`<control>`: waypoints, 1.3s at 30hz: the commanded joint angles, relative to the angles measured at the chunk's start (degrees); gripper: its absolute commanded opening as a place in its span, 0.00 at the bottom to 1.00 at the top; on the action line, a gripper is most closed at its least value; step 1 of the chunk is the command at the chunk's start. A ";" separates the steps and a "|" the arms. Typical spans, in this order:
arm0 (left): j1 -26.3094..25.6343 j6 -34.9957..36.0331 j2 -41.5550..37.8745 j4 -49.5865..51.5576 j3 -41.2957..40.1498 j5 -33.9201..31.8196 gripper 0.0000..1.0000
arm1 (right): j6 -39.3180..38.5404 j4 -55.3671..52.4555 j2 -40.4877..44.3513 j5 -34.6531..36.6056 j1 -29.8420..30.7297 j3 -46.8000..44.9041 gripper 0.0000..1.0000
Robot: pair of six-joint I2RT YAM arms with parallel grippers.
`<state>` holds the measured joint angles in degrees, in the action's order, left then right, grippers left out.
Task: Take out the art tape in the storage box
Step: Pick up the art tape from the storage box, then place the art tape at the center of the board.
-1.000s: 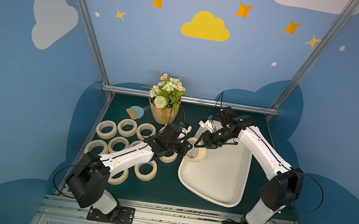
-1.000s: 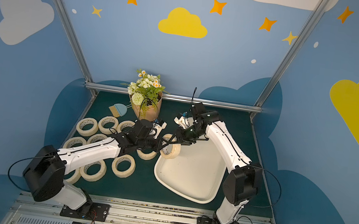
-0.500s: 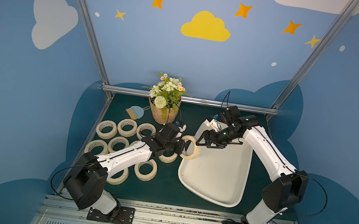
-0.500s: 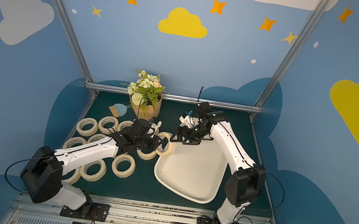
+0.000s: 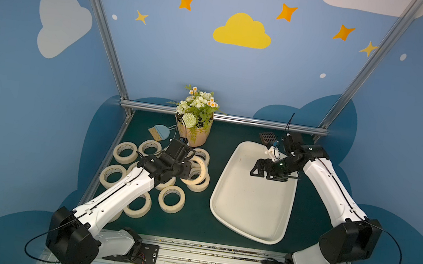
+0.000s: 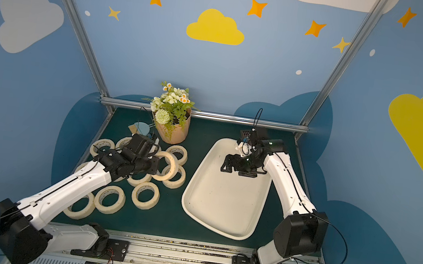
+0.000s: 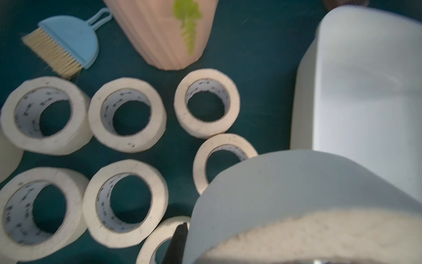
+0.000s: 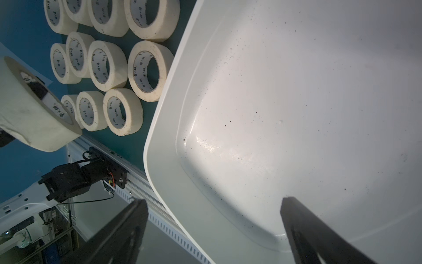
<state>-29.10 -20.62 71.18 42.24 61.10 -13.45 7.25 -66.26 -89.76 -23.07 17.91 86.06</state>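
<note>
My left gripper (image 5: 186, 169) is shut on one cream roll of art tape (image 5: 197, 170), held tilted just above the rolls lying on the green mat. That held roll fills the lower right of the left wrist view (image 7: 285, 194), with one dark fingertip (image 7: 180, 237) against its wall. Several more rolls (image 5: 171, 198) lie flat on the mat left of the storage box (image 5: 250, 208). The off-white box shows no roll inside in both top views (image 6: 222, 204). My right gripper (image 5: 266, 174) hangs open over the box's far end, with nothing between its fingers (image 8: 303, 224).
A ribbed tan flowerpot (image 5: 193, 134) with flowers stands at the back, close to the rolls. A small blue brush (image 5: 159, 132) lies left of it. A dark gridded piece (image 5: 267, 138) sits behind the box. A metal rail (image 5: 204, 252) runs along the front edge.
My right gripper opened and drew back over the box. The left arm carried the roll leftward from the box's rim to above the rolls on the mat.
</note>
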 commanded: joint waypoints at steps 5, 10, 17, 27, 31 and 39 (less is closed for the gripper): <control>0.16 -2.02 5.21 7.16 -3.31 0.07 0.04 | 0.65 1.31 -0.23 1.32 -0.14 -2.08 0.97; -3.45 -1.31 13.28 4.52 1.07 3.99 0.04 | 0.46 1.31 1.22 2.27 -0.65 -3.50 0.97; -9.58 -1.87 22.85 2.70 5.12 8.80 0.04 | 0.23 1.31 2.86 3.16 -1.66 -4.99 0.97; -14.36 -5.92 26.23 -1.65 1.24 12.96 0.04 | 1.63 5.19 5.58 4.96 -4.89 -9.48 0.97; -12.13 -7.44 25.47 -1.81 -2.23 10.11 0.04 | 1.37 5.25 6.42 5.91 -5.37 -9.51 0.97; -6.99 -8.79 25.13 -6.07 -6.76 9.24 0.09 | 1.79 6.84 7.49 6.31 -5.97 -11.16 0.97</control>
<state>-37.26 -28.60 96.55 37.89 55.48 -2.57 8.73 -60.64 -83.53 -17.58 12.40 75.92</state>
